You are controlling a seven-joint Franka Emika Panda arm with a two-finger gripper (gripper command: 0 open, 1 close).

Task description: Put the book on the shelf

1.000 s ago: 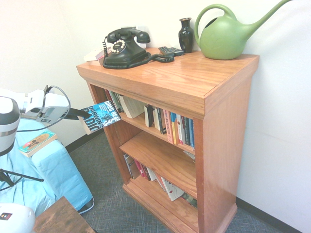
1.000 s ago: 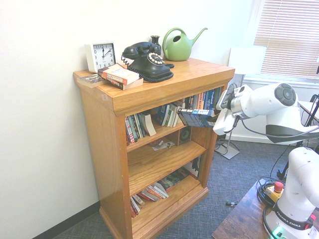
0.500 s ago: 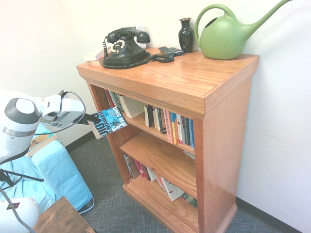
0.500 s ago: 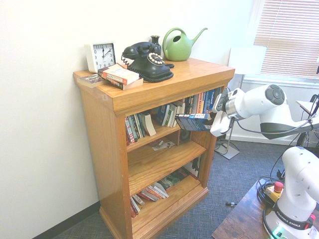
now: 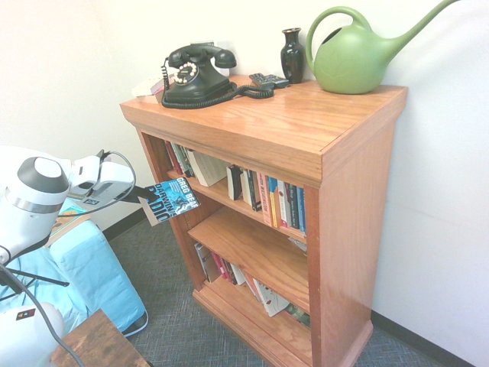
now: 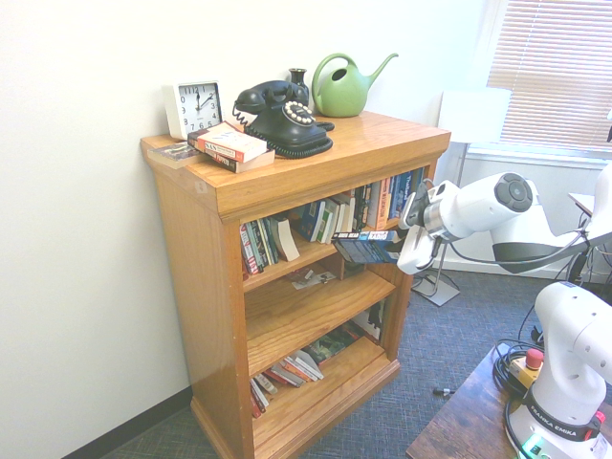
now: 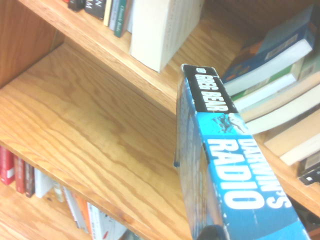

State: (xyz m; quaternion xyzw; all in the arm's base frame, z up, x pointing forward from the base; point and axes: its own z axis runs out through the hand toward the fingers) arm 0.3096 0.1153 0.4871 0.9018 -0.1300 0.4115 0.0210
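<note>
- Room: pale wall (image 5: 439, 191), dark carpet (image 5: 183, 313), honey-orange bookcase (image 5: 357, 229).
- Nearest: wooden table (image 5: 99, 345), low in the frame.
- Gripper (image 5: 142, 193): clenched on 1 end of the book (image 5: 170, 200).
- Book: at the bookcase's front, near the upper shelf (image 6: 298, 260); depth relative to the front edge unclear. Long axis runs outward from the gripper, author-name end leading toward the bookcase. Spine up; front cover toward the first exterior camera, slightly tilted.
- Upper shelf: row of books (image 5: 283, 202), some leaning.
- Bookcase top: black telephone (image 5: 197, 80), dark vase (image 5: 293, 57), green watering can (image 5: 353, 60).
</note>
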